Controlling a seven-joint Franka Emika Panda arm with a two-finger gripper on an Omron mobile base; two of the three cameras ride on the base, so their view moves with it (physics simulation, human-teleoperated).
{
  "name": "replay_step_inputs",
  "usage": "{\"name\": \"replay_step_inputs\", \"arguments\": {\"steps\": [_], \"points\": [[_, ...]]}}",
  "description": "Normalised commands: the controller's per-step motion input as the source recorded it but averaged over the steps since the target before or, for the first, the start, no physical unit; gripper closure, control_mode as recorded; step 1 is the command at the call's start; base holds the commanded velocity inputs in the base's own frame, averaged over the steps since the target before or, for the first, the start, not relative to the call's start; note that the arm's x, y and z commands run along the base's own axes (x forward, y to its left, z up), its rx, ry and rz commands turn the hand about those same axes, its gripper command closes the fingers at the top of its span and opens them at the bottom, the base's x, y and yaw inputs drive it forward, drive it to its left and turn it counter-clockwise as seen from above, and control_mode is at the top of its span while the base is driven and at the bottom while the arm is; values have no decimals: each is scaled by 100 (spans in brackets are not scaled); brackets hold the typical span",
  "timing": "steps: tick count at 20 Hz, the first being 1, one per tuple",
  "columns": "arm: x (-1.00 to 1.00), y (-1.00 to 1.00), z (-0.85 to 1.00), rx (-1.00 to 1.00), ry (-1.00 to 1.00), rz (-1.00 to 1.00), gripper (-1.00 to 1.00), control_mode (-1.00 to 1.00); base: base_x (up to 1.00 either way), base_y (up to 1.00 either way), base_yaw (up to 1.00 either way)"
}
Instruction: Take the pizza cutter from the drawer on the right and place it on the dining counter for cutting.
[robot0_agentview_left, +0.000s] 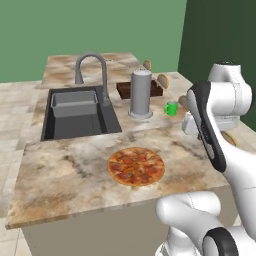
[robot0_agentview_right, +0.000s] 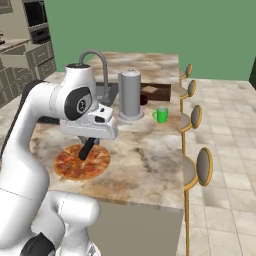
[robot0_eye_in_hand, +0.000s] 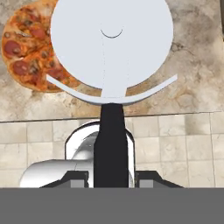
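A: Where do we have the pizza cutter (robot0_eye_in_hand: 111, 65) right now?

B: In our claw (robot0_eye_in_hand: 111, 177). The hand view shows the slim black handle running up between the two dark tips, clamped on both sides, with the round pale wheel out ahead of the hand. In the right base view the cutter (robot0_agentview_right: 88, 148) hangs below the hand, dark handle slanting down over the edge of the pizza (robot0_agentview_right: 81, 161).

A: So we are already over the dining surface (robot0_agentview_left: 65, 170)?

B: Yes, above its near part. The sink (robot0_agentview_left: 77, 112) and the curved faucet (robot0_agentview_left: 92, 67) sit further back, and the grey canister (robot0_agentview_left: 141, 94) and green mug (robot0_agentview_left: 171, 108) stand behind the pizza, well apart from our hand.

A: Why hold it by the handle end?

B: We judge that it keeps the blade clear of the tips and lets us lay the tool flat without pinching the wheel.

A: Is it touching anything yet?

B: We cannot tell for sure; from the right base view it looks raised above the stone, not resting on it.

A: And where should it go?

B: Our guess is the bare marbled patch just beside the pizza, since the wheel overlaps the crust in the hand view and we want it on the stone, within reach for cutting.
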Motion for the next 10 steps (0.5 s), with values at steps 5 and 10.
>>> {"name": "replay_step_inputs", "arguments": {"steps": [5, 10], "points": [[94, -59, -23, 12, -5, 0, 100, -100, 0, 0, 0], [88, -44, -50, 6, -6, 0, 100, -100, 0, 0, 0]]}}
